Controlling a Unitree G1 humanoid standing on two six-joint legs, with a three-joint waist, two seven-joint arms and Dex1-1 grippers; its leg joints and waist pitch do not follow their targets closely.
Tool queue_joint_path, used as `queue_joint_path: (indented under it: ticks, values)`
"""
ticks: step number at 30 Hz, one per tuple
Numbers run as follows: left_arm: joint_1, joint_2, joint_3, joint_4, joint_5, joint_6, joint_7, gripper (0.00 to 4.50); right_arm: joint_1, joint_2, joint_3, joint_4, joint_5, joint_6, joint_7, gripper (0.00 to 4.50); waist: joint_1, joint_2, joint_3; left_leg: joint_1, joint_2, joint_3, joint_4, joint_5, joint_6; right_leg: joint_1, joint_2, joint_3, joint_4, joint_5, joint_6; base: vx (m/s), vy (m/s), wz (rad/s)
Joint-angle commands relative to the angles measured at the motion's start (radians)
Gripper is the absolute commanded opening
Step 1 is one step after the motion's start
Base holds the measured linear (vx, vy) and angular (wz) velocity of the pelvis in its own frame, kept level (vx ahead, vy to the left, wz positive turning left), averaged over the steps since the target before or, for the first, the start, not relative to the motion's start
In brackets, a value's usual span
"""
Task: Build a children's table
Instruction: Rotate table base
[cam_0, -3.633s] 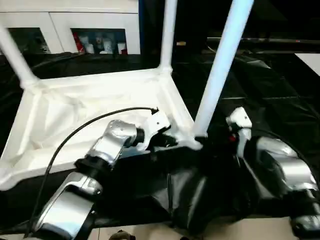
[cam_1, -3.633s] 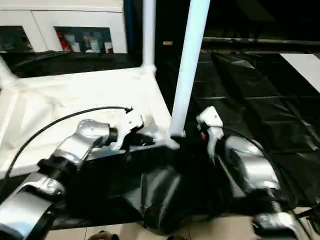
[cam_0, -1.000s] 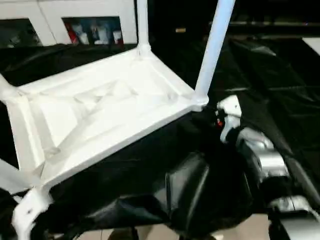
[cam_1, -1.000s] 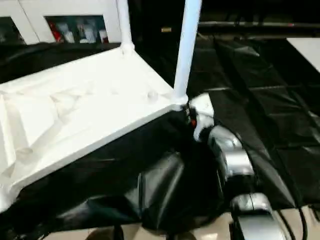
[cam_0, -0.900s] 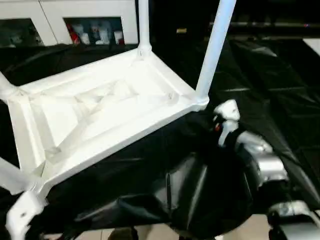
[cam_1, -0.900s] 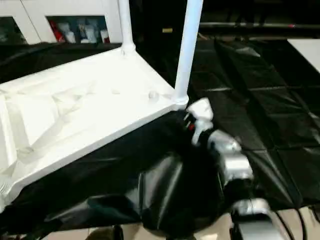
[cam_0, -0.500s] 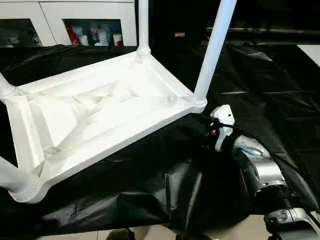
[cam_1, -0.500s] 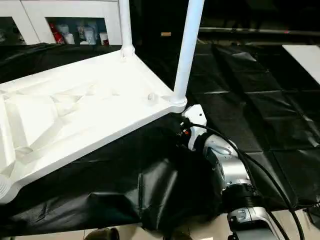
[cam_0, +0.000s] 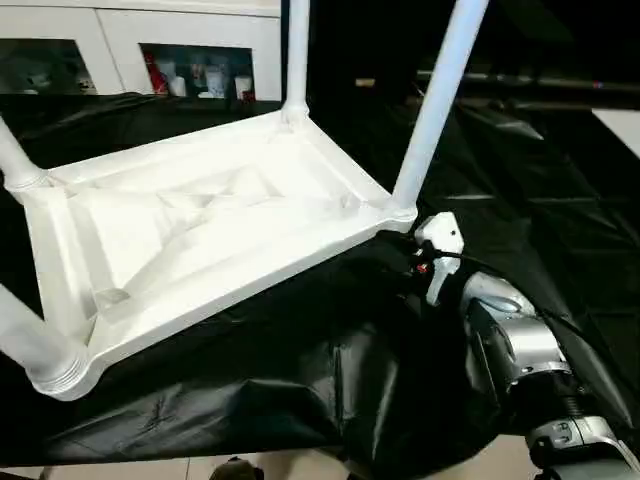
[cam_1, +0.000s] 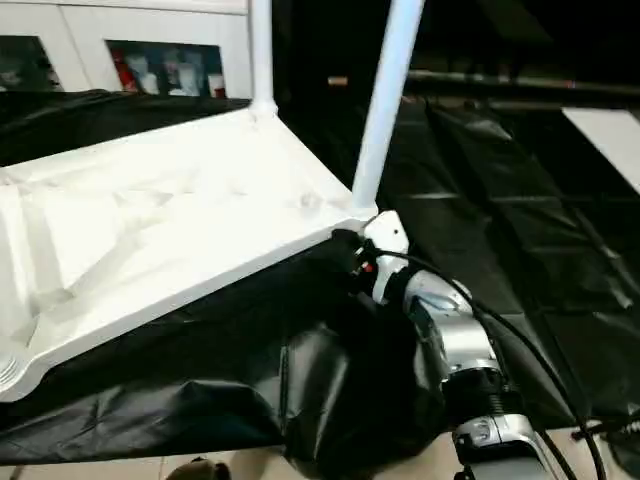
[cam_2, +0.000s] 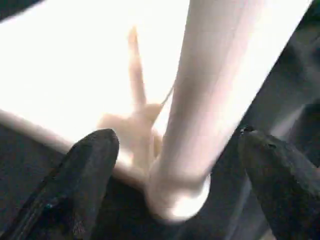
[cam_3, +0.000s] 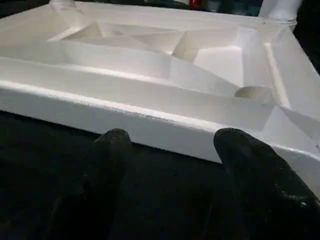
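White plastic children's table (cam_0: 200, 240) lies inverted; its upright tubular leg (cam_2: 220, 95) stands between the left gripper (cam_2: 175, 200) wide jaws; right gripper (cam_3: 175, 190) jaws open.

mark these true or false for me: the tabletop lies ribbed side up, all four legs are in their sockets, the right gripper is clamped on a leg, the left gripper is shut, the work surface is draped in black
The tabletop lies ribbed side up: true.
All four legs are in their corner sockets: true; a leg rises from each corner.
The right gripper is clamped on a leg: false; its fingers stand open just short of the tabletop's edge, holding nothing.
The left gripper is shut: false; it is open, with one leg between its spread fingers.
The work surface is draped in black: true.
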Motion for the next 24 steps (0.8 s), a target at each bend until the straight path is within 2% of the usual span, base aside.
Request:
queue_joint_path:
  ticks: [1,4,7,8,10,11,12,14,15,16,17,18,19,20,21,22,24]
  values:
    - [-0.017,-0.015,-0.037,-0.061,-0.065,0.042,-0.008,4.32,0.012,-0.002,0.002,0.002,-0.015,-0.007,-0.007,3.16,0.001,0.035,-0.054,0.024,0.076,-0.034,-0.085,-0.332,-0.023,0.027,-0.081,0.071,-0.052,-0.297,-0.219,0.000,0.000,0.00]
    - [-0.053,-0.043,-0.083,-0.108,-0.117,0.069,0.006,4.32,0.008,0.000,0.006,0.016,-0.030,-0.006,-0.022,3.16,0.002,0.033,-0.054,0.022,0.073,-0.035,-0.081,-0.326,-0.020,0.028,-0.082,0.073,-0.053,-0.309,-0.213,0.000,0.000,0.00]
    - [-0.126,-0.093,-0.162,-0.148,-0.141,0.065,0.045,4.32,-0.003,0.008,0.007,0.053,-0.052,-0.015,-0.063,3.16,0.005,0.032,-0.055,0.020,0.073,-0.036,-0.080,-0.315,-0.019,0.031,-0.084,0.073,-0.055,-0.320,-0.207,0.000,0.000,0.00]
    - [-0.154,-0.112,-0.190,-0.162,-0.152,0.068,0.059,4.32,-0.010,0.012,0.009,0.072,-0.065,-0.017,-0.089,3.16,0.006,0.038,-0.055,0.026,0.072,-0.035,-0.079,-0.322,-0.029,0.026,-0.082,0.073,-0.056,-0.327,-0.209,0.000,0.000,0.00]
    - [-0.193,-0.143,-0.228,-0.182,-0.176,0.081,0.078,4.32,-0.023,0.021,0.010,0.100,-0.082,-0.015,-0.133,3.16,0.005,0.037,-0.056,0.019,0.072,-0.038,-0.079,-0.317,-0.033,0.032,-0.083,0.072,-0.054,-0.324,-0.204,0.000,0.000,0.00]
    - [-0.234,-0.181,-0.272,-0.220,-0.202,0.101,0.112,4.32,-0.038,0.035,0.006,0.128,-0.095,-0.009,-0.180,3.16,0.005,0.034,-0.055,0.023,0.071,-0.037,-0.077,-0.328,-0.039,0.027,-0.081,0.072,-0.056,-0.333,-0.204,0.000,0.000,0.00]
    - [-0.239,-0.185,-0.277,-0.225,-0.204,0.103,0.116,4.32,-0.039,0.036,0.006,0.131,-0.097,-0.008,-0.185,3.16,0.003,0.034,-0.055,0.022,0.073,-0.038,-0.077,-0.334,-0.046,0.028,-0.080,0.072,-0.051,-0.335,-0.205,0.000,0.000,0.00]
    - [-0.283,-0.225,-0.326,-0.270,-0.229,0.120,0.161,4.32,-0.054,0.049,0.000,0.158,-0.106,-0.004,-0.230,3.16,0.003,0.034,-0.054,0.026,0.072,-0.039,-0.076,-0.367,-0.057,0.026,-0.082,0.073,-0.055,-0.365,-0.201,0.000,0.000,0.00]
    - [-0.304,-0.247,-0.364,-0.295,-0.245,0.133,0.172,4.32,-0.065,0.058,-0.007,0.174,-0.108,-0.004,-0.252,3.16,0.002,0.031,-0.052,0.027,0.071,-0.039,-0.075,-0.383,-0.060,0.024,-0.082,0.073,-0.058,-0.389,-0.193,0.000,0.000,0.00]
    - [-0.338,-0.276,-0.439,-0.331,-0.255,0.149,0.177,4.32,-0.084,0.071,-0.019,0.201,-0.105,-0.007,-0.274,3.16,0.002,0.032,-0.052,0.026,0.070,-0.043,-0.076,-0.393,-0.064,0.027,-0.084,0.072,-0.059,-0.420,-0.181,0.000,0.000,0.00]
    - [-0.350,-0.287,-0.466,-0.342,-0.257,0.154,0.178,4.32,-0.091,0.075,-0.022,0.212,-0.104,-0.010,-0.281,3.16,0.000,0.028,-0.051,0.027,0.069,-0.044,-0.075,-0.403,-0.065,0.025,-0.085,0.072,-0.063,-0.449,-0.163,0.000,0.000,0.00]
    - [-0.373,-0.307,-0.515,-0.356,-0.251,0.163,0.182,4.32,-0.099,0.080,-0.019,0.223,-0.105,-0.013,-0.280,3.16,-0.002,0.027,-0.052,0.026,0.069,-0.044,-0.075,-0.402,-0.065,0.026,-0.086,0.073,-0.062,-0.458,-0.157,0.000,0.000,0.00]
    - [-0.377,-0.310,-0.522,-0.358,-0.250,0.165,0.183,4.32,-0.100,0.081,-0.019,0.225,-0.106,-0.014,-0.280,3.16,-0.005,0.024,-0.053,0.023,0.067,-0.046,-0.073,-0.386,-0.061,0.030,-0.087,0.073,-0.065,-0.472,-0.144,0.000,0.000,0.00]
    - [-0.406,-0.336,-0.582,-0.376,-0.244,0.181,0.195,4.32,-0.111,0.087,-0.014,0.242,-0.111,-0.022,-0.276,3.16,-0.007,0.023,-0.054,0.022,0.066,-0.044,-0.071,-0.364,-0.058,0.029,-0.087,0.075,-0.065,-0.471,-0.133,0.000,0.000,0.00]
    - [-0.429,-0.356,-0.637,-0.389,-0.228,0.194,0.200,4.32,-0.117,0.094,-0.009,0.252,-0.111,-0.028,-0.268,3.16,-0.009,0.023,-0.054,0.019,0.065,-0.045,-0.070,-0.353,-0.056,0.030,-0.086,0.075,-0.066,-0.472,-0.130,0.000,0.000,0.00]
    - [-0.431,-0.358,-0.642,-0.390,-0.226,0.195,0.200,4.32,-0.117,0.094,-0.009,0.252,-0.111,-0.028,-0.267,3.16,-0.009,0.022,-0.056,0.021,0.065,-0.045,-0.069,-0.351,-0.057,0.029,-0.086,0.075,-0.066,-0.474,-0.127,0.000,0.000,0.00]
    - [-0.494,-0.409,-0.754,-0.386,-0.162,0.204,0.238,4.32,-0.134,0.109,0.002,0.284,-0.117,-0.044,-0.256,3.16,-0.012,0.021,-0.058,0.018,0.066,-0.046,-0.069,-0.333,-0.052,0.031,-0.086,0.075,-0.063,-0.450,-0.131,0.000,0.000,0.00]
